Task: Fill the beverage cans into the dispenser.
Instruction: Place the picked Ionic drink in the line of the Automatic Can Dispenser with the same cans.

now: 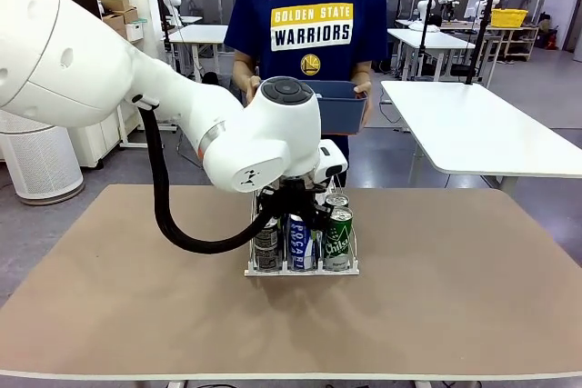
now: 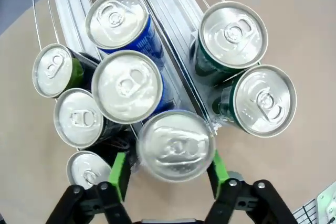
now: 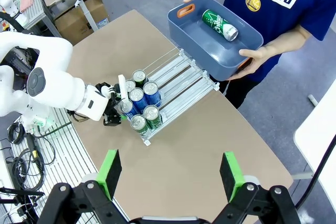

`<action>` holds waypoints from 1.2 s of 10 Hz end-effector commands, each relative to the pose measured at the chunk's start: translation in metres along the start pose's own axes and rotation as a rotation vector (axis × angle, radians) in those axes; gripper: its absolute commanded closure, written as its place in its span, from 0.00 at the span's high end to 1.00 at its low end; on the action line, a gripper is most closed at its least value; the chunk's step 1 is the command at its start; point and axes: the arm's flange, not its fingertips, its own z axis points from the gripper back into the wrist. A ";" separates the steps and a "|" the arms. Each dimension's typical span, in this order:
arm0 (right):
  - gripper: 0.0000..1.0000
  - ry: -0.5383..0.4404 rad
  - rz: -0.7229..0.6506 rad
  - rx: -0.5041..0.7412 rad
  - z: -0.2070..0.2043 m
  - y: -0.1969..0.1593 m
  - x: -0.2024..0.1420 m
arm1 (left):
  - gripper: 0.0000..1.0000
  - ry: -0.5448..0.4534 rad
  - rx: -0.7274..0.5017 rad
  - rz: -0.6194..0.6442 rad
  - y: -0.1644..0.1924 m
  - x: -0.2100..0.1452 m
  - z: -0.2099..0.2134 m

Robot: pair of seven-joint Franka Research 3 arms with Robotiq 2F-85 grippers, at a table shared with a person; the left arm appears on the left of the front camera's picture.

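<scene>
Left gripper [image 2: 169, 170]: jaws spread, green pads [image 2: 119, 174] standing off silver-topped can [image 2: 176, 145] between them, at near end of dispenser [image 3: 184, 77] middle lane. Other beverage cans [image 2: 127, 86] beyond fingertips, both sides.
Can, judged: smooth thin wall, slippery, dents under hard squeeze. Take across body below rim, upright.
Right gripper [image 3: 170, 177]: jaws wide apart, nothing between. Green can [image 3: 220, 24] far ahead, lying in bin [image 3: 181, 30].

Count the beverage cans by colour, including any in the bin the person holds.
Blue cans: 3
Green cans: 3, one lying in the bin
Dark cans: 3
Total: 9
</scene>
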 end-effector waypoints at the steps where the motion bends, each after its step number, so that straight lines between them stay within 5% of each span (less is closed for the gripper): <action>1: 1.00 -0.001 0.001 0.000 0.000 0.001 0.000 | 1.00 0.005 0.034 -0.004 0.003 0.006 0.016; 8: 1.00 -0.001 0.001 0.000 0.000 0.001 0.000 | 1.00 -0.139 0.058 0.021 -0.013 -0.020 0.070; 12: 1.00 -0.001 0.001 0.000 0.000 0.001 0.000 | 1.00 -0.080 0.054 -0.017 -0.015 -0.005 0.074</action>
